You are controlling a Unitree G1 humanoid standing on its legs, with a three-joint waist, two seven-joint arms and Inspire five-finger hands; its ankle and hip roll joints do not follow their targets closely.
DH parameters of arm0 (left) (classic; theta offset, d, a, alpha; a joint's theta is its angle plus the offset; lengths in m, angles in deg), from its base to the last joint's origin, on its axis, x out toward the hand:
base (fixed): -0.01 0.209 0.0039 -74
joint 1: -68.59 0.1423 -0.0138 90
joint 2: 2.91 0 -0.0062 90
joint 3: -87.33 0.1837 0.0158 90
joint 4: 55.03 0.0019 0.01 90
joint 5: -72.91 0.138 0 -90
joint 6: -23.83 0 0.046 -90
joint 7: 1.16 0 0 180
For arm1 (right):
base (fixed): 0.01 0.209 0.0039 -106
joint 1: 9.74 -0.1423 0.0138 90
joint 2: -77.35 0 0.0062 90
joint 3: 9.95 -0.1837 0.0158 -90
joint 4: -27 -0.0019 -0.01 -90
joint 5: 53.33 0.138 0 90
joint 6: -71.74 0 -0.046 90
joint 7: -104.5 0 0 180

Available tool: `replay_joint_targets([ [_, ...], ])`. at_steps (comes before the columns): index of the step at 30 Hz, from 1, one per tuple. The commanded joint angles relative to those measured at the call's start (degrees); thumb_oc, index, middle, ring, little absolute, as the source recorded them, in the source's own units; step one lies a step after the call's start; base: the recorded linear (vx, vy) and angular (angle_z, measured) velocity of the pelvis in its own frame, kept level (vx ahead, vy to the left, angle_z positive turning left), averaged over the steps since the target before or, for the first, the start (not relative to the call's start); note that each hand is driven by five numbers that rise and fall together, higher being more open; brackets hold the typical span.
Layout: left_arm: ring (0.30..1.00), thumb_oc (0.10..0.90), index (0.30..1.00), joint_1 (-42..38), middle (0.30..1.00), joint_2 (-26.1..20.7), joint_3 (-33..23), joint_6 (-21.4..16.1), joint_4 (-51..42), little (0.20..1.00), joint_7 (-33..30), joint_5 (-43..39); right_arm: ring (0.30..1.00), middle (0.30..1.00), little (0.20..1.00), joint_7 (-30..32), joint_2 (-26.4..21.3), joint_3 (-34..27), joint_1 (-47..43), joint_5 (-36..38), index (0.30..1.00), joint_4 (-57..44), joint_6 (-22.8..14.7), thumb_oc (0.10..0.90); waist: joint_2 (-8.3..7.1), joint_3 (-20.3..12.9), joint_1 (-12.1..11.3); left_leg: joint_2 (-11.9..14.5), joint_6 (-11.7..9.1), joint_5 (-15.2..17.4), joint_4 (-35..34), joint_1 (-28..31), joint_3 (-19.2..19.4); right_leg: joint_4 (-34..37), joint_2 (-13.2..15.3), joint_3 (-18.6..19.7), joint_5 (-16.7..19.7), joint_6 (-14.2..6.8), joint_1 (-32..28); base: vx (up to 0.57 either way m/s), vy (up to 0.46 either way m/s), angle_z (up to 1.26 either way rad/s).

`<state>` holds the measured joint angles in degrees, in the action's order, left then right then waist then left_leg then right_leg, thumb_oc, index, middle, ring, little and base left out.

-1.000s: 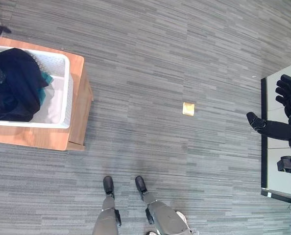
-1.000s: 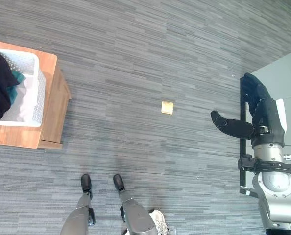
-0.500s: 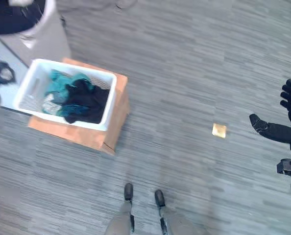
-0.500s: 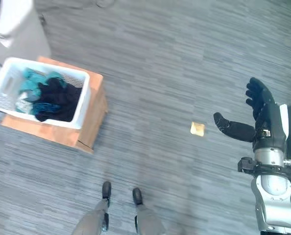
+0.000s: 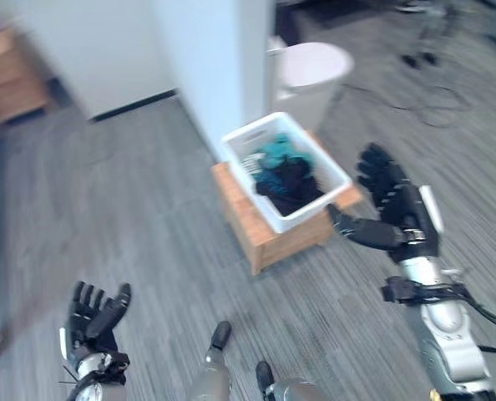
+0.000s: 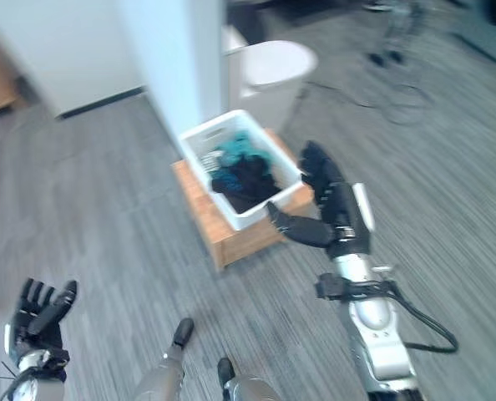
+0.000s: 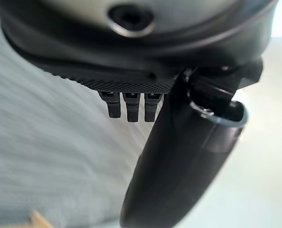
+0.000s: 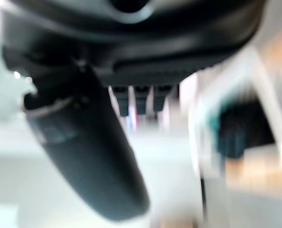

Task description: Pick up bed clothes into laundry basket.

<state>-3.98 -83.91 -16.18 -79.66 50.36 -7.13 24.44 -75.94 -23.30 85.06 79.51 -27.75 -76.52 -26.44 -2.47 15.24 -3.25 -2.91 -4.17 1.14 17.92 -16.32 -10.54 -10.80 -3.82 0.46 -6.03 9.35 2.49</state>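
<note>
While the clothes (image 5: pixel 283 172) lie heaped in the basket (image 5: pixel 331 171), the right hand (image 5: pixel 392 200) hovers just beside it, fingers spread; the left hand (image 5: pixel 93 322), also spread, is well apart.

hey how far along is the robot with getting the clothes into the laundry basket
Done: dark and teal clothes already lie in the white laundry basket, which sits on a wooden stand.
In hand: nothing. The right hand is open beside the basket, and the left hand is open, low over the carpet.
Left: no loose clothes show on the visible floor, so I can't tell whether any remain.
</note>
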Motion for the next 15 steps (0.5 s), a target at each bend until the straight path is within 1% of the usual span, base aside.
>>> replay_joint_targets([
  [1,0.900,0.800,0.900,-7.2,0.900,-5.6,3.7,-4.3,-10.9,0.900,4.0,1.0,0.900,0.900,0.900,-1.3,2.4,-1.3,-3.0,0.9,0.900,-0.3,-5.4,0.800,-1.52,-3.7,0.1,9.3,0.4,0.2,-0.3,7.8,10.4,11.0,6.3,-2.5,0.0,-11.4,-1.3,-0.36,-0.199,1.70],
  [2,0.900,0.800,0.900,-7.2,0.900,-5.6,3.7,-4.3,-11.0,0.900,3.9,1.1,0.900,0.900,0.900,-1.3,2.4,-1.2,-3.0,0.9,0.900,-0.3,-5.4,0.800,-1.56,-3.7,0.3,9.2,0.3,0.0,-0.3,7.6,10.2,11.1,6.4,-2.6,0.1,-11.4,-1.3,-0.27,-0.118,3.40],
  [3,0.900,0.800,0.900,-7.7,0.900,-6.5,5.0,-3.6,-11.4,0.900,4.4,2.2,0.900,0.900,0.900,-1.1,2.9,-0.9,-1.5,0.4,0.900,0.0,-5.5,0.800,-1.36,-4.5,1.2,12.7,-0.1,-0.5,-0.3,10.2,15.2,11.6,6.9,-8.2,0.1,-11.5,-1.1,-0.26,-0.078,3.36],
  [4,0.900,0.800,0.900,-8.6,0.900,-6.0,6.1,-3.3,-11.8,0.900,5.0,0.4,0.900,0.900,0.900,0.0,3.6,-0.8,0.1,0.2,0.900,0.7,-5.7,0.800,-0.92,-5.0,1.8,15.7,-0.7,0.3,-0.7,13.4,20.1,11.7,7.5,-13.2,-0.2,-11.6,-1.1,-0.40,-0.061,3.81],
  [5,0.900,0.800,0.900,-9.7,0.900,-5.5,7.7,-2.9,-11.9,0.900,5.2,0.9,0.900,0.900,0.900,1.0,5.8,-1.4,3.6,0.3,0.900,2.2,-6.3,0.800,-0.04,-5.8,2.9,18.3,-2.3,0.6,-2.7,16.4,24.9,12.1,9.4,-21.1,0.2,-11.7,-0.8,-0.25,0.001,2.40],
  [6,0.900,0.800,0.900,-9.7,0.900,-5.5,7.7,-2.9,-11.9,0.900,5.2,0.9,0.900,0.900,0.900,1.0,5.8,-1.4,3.6,0.3,0.900,2.2,-6.3,0.800,-0.08,-5.8,3.0,18.2,-2.3,0.5,-2.8,16.4,24.8,12.1,9.4,-21.2,0.2,-11.7,-0.8,-0.32,0.112,1.97],
  [7,0.900,0.800,0.900,-9.9,0.900,-6.2,9.4,-2.5,-13.5,0.900,4.9,3.9,0.900,0.900,0.900,2.6,7.4,-2.8,6.8,0.9,0.900,4.9,-6.6,0.800,1.35,-6.1,3.6,19.5,-4.1,2.4,-5.3,17.6,28.9,11.7,11.9,-27.6,0.6,-12.6,-0.5,-0.17,0.100,2.46],
  [8,0.900,0.800,0.900,-9.6,0.900,-6.2,9.5,-2.4,-13.7,0.900,4.7,4.1,0.900,0.900,0.900,2.6,7.4,-2.8,6.9,0.9,0.900,5.0,-6.8,0.800,1.38,-6.3,4.1,19.3,-4.0,2.3,-5.5,17.4,28.3,11.7,12.1,-28.2,0.5,-12.8,-0.6,-0.24,0.179,2.46],
  [9,0.900,0.800,0.900,-9.3,0.900,-6.1,9.9,-2.2,-14.3,0.900,5.0,5.1,0.900,0.900,0.900,2.7,8.3,-3.2,8.0,1.1,0.900,5.8,-6.7,0.800,2.38,-6.2,4.1,17.8,-4.2,3.1,-9.1,17.8,29.2,11.4,13.2,-30.3,1.9,-13.4,-0.3,-0.13,0.235,3.73],
  [10,0.900,0.800,0.900,-8.5,0.900,-5.7,9.5,-2.3,-14.2,0.900,4.8,6.2,0.900,0.900,0.900,2.4,8.7,-3.7,8.6,1.3,0.900,7.5,-6.4,0.800,3.44,-6.1,3.7,14.8,-3.3,3.7,-13.3,18.4,27.8,10.4,14.8,-32.0,3.4,-14.6,0.0,-0.24,0.430,2.51],
  [11,0.900,0.800,0.900,-7.6,0.900,-6.3,9.9,-1.7,-12.5,0.900,4.4,10.0,0.900,0.900,0.900,2.7,9.1,-3.9,9.0,0.3,0.900,9.9,-5.7,0.800,4.51,-5.5,2.6,11.8,-1.5,4.0,-15.4,17.5,24.0,6.4,17.2,-32.2,4.4,-15.7,1.2,-0.23,0.458,1.82],
  [12,0.900,0.800,0.900,-7.6,0.900,-7.1,9.8,-1.7,-12.1,0.900,3.0,13.2,0.900,0.900,0.900,3.4,9.4,-4.3,8.7,-0.6,0.900,11.0,-5.4,0.800,5.05,-4.6,2.1,10.7,-0.6,3.9,-15.8,17.2,22.5,2.9,19.2,-31.9,4.8,-16.3,2.3,-0.22,0.334,0.82],
  [13,0.900,0.800,0.900,-8.0,0.900,-8.0,10.6,-1.5,-11.1,0.900,2.0,16.0,0.900,0.900,0.900,3.8,10.2,-4.3,8.5,0.1,0.900,11.6,-5.6,0.800,5.05,-4.0,2.8,9.4,0.2,3.8,-16.2,16.6,19.9,1.1,19.6,-27.5,4.0,-17.0,2.7,-0.25,0.184,0.91],
  [14,0.900,0.800,0.900,-9.1,0.900,-9.1,11.9,-2.0,-9.5,0.900,2.0,17.5,0.900,0.900,0.900,4.2,11.0,-4.3,7.9,1.6,0.900,13.3,-5.9,0.800,4.92,-3.2,5.0,8.2,1.0,2.4,-16.4,15.6,16.7,0.5,17.3,-19.1,3.7,-17.0,4.6,-0.20,0.078,1.22],
  [15,0.900,0.800,0.900,-9.2,0.900,-9.1,11.9,-2.0,-9.4,0.900,2.0,17.5,0.900,0.900,0.900,4.2,11.1,-4.3,7.8,1.7,0.900,13.4,-5.9,0.800,4.84,-3.3,5.1,8.1,1.0,2.2,-16.4,15.3,16.7,0.5,17.4,-19.1,3.8,-17.0,4.9,-0.11,0.215,2.47],
])
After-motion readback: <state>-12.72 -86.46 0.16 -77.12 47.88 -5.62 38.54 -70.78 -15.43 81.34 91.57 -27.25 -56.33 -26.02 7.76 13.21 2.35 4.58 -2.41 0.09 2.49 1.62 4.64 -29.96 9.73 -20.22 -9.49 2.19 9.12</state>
